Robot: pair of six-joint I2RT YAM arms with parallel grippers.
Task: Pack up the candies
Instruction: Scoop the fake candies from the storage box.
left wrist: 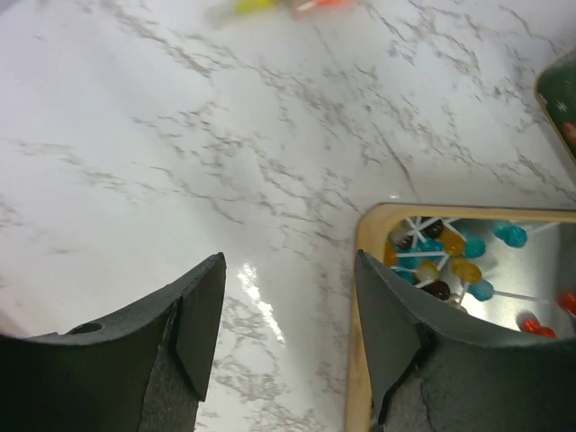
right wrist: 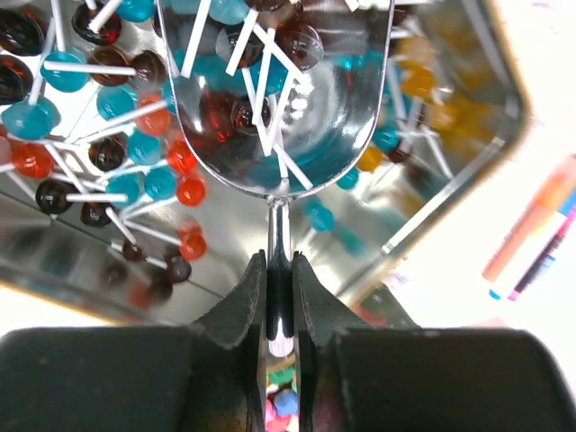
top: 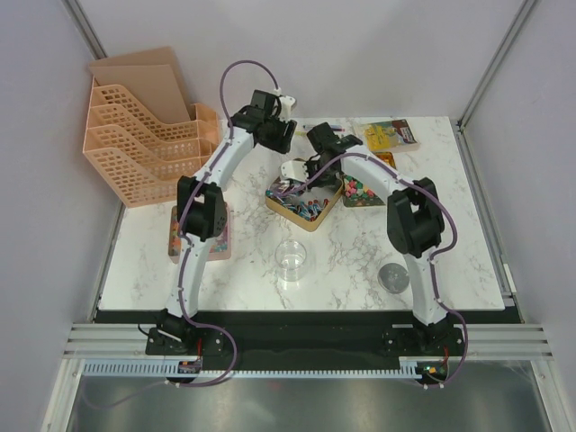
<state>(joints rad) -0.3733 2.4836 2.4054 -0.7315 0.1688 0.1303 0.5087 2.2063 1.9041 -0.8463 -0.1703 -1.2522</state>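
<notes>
The candies are round teal, red, brown and yellow sweets on white sticks, heaped in a shiny gold-rimmed tin at the table's middle. My right gripper is shut on the handle of a metal scoop, whose bowl hangs over the tin with several candies in it. Pink, blue and green lumps show below its fingers. My left gripper stands open over bare marble just left of the tin's rim, holding nothing. More of the candies show inside that tin.
A clear cup and a small round metal lid stand near the front. A peach file rack fills the back left. A green tin of multicoloured sweets lies right of the tin, and coloured pens lie beyond it.
</notes>
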